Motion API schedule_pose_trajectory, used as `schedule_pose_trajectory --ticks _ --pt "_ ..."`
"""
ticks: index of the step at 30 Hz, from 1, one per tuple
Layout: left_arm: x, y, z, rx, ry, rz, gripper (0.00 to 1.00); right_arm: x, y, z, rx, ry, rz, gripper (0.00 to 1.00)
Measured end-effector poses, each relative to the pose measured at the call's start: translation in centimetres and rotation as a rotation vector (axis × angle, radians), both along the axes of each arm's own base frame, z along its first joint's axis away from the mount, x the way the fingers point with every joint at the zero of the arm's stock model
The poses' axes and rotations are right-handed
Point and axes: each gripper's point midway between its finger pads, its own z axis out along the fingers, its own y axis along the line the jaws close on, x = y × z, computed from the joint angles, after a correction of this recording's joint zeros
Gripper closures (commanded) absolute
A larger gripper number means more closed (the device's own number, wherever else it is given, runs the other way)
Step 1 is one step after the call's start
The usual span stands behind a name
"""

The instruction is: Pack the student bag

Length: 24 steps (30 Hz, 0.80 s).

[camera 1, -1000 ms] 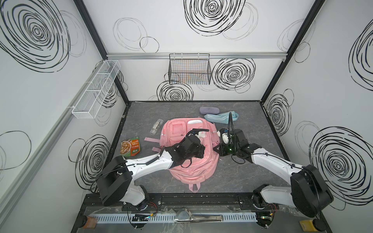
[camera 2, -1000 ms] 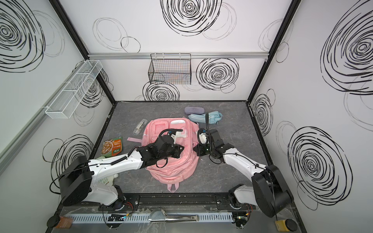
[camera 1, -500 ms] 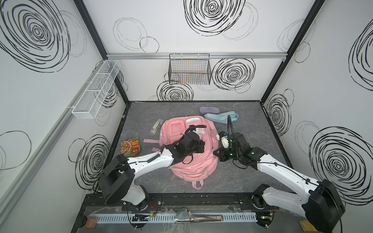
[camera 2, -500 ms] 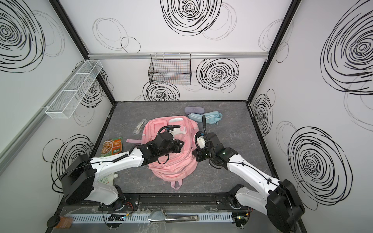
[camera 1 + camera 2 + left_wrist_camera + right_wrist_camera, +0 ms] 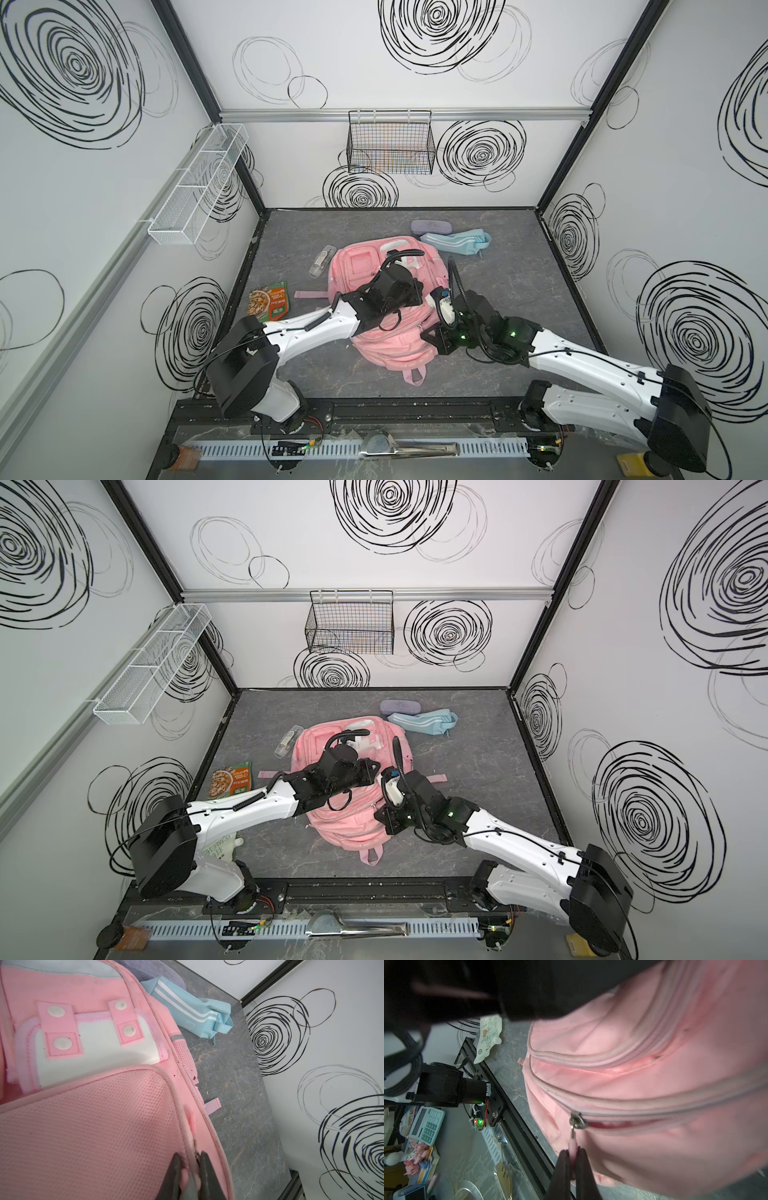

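The student bag (image 5: 390, 345) is showing pink, and its flap (image 5: 99, 1051) is showing white with pink tabs. Beside the bag, a pouch (image 5: 455, 244) is showing light blue with white stripes, and a case (image 5: 430, 227) is looking greyish purple. On the bag's opposite side, a packet (image 5: 269, 305) is showing orange and green. Under the bag, the table (image 5: 540, 257) is showing dark grey with pale veins. The walls (image 5: 353, 62) are carrying black scribbled spirals on white.

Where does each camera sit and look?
Top views: overhead in front, looking down on the student bag; both arms show.
Left wrist: on that arm, facing left pincer shut on pocket edge.
Right wrist: on that arm, facing right pincer shut on long zipper tab.
Shared: blue pouch, top and left wrist.
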Motion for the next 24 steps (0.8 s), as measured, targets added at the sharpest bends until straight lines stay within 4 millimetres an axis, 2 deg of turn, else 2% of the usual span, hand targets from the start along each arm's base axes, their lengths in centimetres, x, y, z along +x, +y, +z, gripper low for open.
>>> schedule_pose_trajectory --ticks 5,6,8,9,11,15,19,24 --pt "0.0 0.0 0.0 -0.002 0.001 0.001 1.00 -0.5 1.0 -1.0 -0.006 0.049 -0.007 1.00" --pt "0.0 -0.1 0.1 -0.003 -0.002 -0.001 0.95 -0.5 1.0 -1.0 -0.005 0.049 -0.008 1.00" --pt "-0.1 -0.2 0.3 -0.003 -0.010 -0.019 0.59 -0.4 0.9 -0.9 -0.002 0.045 -0.008 1.00" --pt "-0.2 -0.2 0.3 0.005 -0.019 -0.037 0.50 -0.3 0.9 -0.6 0.006 0.038 -0.012 1.00" --pt "0.0 -0.1 0.6 0.012 -0.034 -0.057 0.41 0.0 0.7 0.4 0.035 0.017 -0.017 1.00" --pt "-1.0 -0.3 1.9 0.054 -0.087 -0.159 0.40 -0.1 0.2 0.8 0.070 -0.014 -0.019 1.00" --pt "-3.3 -0.5 2.5 0.116 -0.131 -0.302 0.40 -0.3 0.0 0.5 0.070 -0.010 -0.016 1.00" --pt "-5.1 -0.5 1.6 0.206 -0.141 -0.443 0.41 -0.4 0.0 0.4 0.072 -0.006 -0.004 1.00"
